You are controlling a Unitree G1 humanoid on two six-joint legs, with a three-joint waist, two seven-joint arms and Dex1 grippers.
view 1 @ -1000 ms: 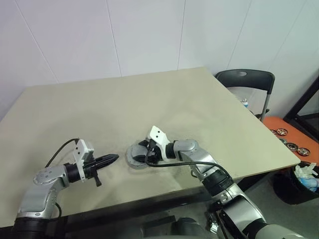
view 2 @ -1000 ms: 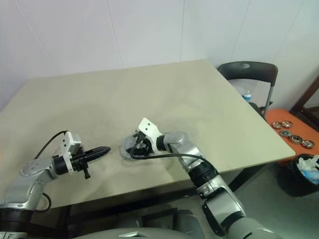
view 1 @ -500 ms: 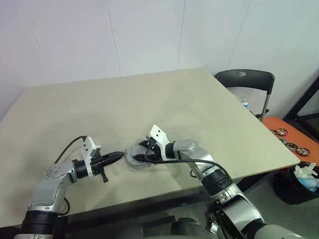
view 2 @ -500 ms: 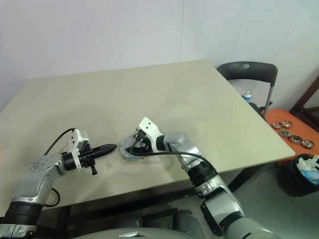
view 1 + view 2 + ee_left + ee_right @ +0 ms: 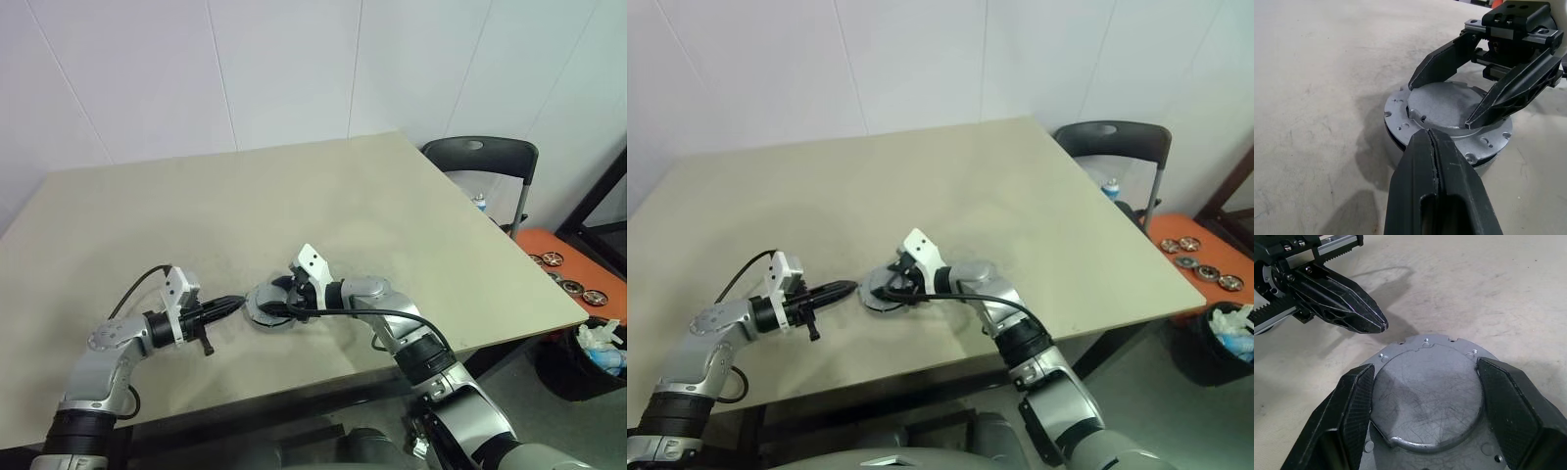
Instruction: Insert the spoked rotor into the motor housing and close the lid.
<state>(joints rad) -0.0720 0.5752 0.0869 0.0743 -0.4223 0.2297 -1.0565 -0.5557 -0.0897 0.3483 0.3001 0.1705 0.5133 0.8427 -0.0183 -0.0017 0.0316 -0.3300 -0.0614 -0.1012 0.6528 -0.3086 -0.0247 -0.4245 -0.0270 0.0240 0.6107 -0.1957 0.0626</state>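
The lid already sits on the motor housing near the front edge of the table, the right gripper holds its raised middle, and the closed, empty left gripper probably presses next.

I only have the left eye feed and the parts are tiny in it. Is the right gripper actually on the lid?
Observer: Yes. In the right wrist view the right gripper straddles the lid, with its fingers against opposite sides of the lid's raised round centre.
Operator: Is the lid down on the housing?
Observer: The left wrist view shows it lying flat on top of the motor housing, with its holed flange about as wide as the housing.
Operator: And the left gripper?
Observer: The left gripper is shut and points at the lid's rim from beside it. I can't tell whether it touches.
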